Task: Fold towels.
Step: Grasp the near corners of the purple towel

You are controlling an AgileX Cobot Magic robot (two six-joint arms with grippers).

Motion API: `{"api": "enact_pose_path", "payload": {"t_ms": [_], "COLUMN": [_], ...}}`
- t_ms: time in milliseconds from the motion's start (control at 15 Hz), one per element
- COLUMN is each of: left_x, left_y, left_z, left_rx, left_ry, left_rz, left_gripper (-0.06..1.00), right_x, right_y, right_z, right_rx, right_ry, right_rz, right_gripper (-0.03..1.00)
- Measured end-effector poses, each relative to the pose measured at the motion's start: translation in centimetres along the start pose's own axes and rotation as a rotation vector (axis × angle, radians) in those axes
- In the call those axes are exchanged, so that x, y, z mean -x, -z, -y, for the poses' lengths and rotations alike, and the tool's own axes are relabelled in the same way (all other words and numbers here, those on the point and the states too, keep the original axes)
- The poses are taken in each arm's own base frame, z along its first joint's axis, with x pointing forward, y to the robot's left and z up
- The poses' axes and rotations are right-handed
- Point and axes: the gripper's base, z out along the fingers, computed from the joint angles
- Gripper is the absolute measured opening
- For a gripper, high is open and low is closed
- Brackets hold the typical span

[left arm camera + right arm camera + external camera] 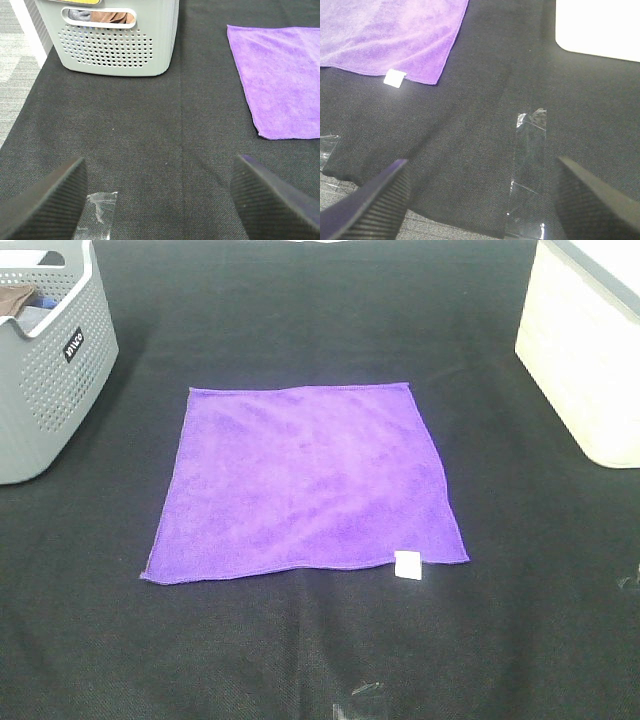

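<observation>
The purple towel (305, 480) lies flat and unfolded in the middle of the black table cover, its white tag (408, 565) at the near right corner. Neither gripper shows in the exterior high view. In the left wrist view the left gripper (160, 200) is open and empty above bare cover, with the towel's corner (282, 75) off to one side. In the right wrist view the right gripper (480, 197) is open and empty near the table's edge, with the towel's tagged corner (395, 78) ahead of it.
A grey perforated basket (45, 350) with brown and blue cloth stands at the back left. A cream bin (590, 340) stands at the back right. Strips of clear tape (530, 165) lie on the cover near the front edge.
</observation>
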Motion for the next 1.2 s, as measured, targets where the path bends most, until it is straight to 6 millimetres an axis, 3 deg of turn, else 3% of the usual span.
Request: {"api": "enact_pose_path", "payload": {"t_ms": [67, 133, 333, 1200], "left_x": [0.00, 0.00, 0.00, -0.01], "left_y": [0.00, 0.00, 0.00, 0.00], "left_z": [0.00, -0.06, -0.05, 0.14], "left_rx": [0.000, 0.006, 0.005, -0.015], "left_ry": [0.000, -0.017, -0.025, -0.014], "left_rz": [0.000, 0.000, 0.000, -0.001], "left_gripper": [0.73, 0.88, 0.97, 0.99], "right_x": [0.00, 0.00, 0.00, 0.00], "right_y": [0.00, 0.00, 0.00, 0.00], "right_z": [0.00, 0.00, 0.00, 0.00], "right_rx": [0.000, 0.000, 0.000, 0.000], "right_ry": [0.000, 0.000, 0.000, -0.001], "right_rz": [0.000, 0.000, 0.000, 0.000], "right_gripper": [0.77, 0.77, 0.77, 0.77]}}
